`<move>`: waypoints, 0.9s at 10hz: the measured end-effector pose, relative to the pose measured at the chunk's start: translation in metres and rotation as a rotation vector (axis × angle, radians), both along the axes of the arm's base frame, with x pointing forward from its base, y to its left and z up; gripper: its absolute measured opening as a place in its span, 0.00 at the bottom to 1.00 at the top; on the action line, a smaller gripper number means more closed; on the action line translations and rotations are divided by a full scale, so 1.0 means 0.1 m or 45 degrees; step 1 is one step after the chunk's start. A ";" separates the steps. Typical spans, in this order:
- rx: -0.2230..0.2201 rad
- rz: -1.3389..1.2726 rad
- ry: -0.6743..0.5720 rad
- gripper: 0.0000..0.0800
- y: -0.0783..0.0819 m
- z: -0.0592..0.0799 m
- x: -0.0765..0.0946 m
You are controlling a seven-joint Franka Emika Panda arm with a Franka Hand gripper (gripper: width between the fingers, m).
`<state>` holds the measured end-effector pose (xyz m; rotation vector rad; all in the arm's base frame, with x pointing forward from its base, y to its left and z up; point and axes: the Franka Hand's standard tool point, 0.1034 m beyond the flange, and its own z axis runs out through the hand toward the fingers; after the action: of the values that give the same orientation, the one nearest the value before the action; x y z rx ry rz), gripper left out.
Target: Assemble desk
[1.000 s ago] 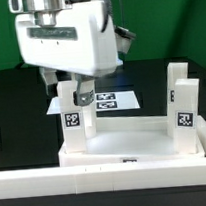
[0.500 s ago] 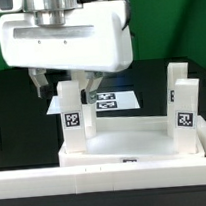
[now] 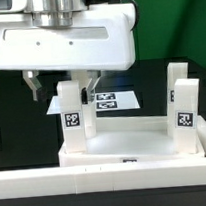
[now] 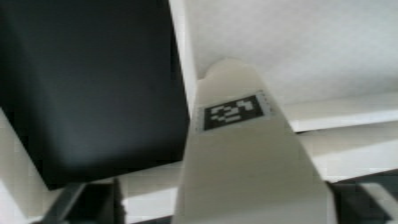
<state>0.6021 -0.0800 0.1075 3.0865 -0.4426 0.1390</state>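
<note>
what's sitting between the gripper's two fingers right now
The top of a white desk leg standing in the desk top. The gripper straddles it; the exterior view shows this, and the wrist view shows the leg running up between the fingers.

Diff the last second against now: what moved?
The claw turned in place, and its fingers still straddle the leg on the exterior view's left. They are still mostly open and don't visibly clamp it yet. Unchanged: that leg and the leg on the exterior view's right stand upright on the desk top, and the marker board lies behind.
</note>
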 end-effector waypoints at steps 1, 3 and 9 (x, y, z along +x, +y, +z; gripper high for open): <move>-0.004 0.001 -0.008 0.50 0.02 0.00 0.00; -0.003 -0.003 -0.007 0.36 0.03 -0.01 0.00; 0.025 -0.283 -0.017 0.36 0.02 -0.01 0.00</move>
<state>0.6021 -0.0779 0.1066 3.0289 -0.7861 0.1516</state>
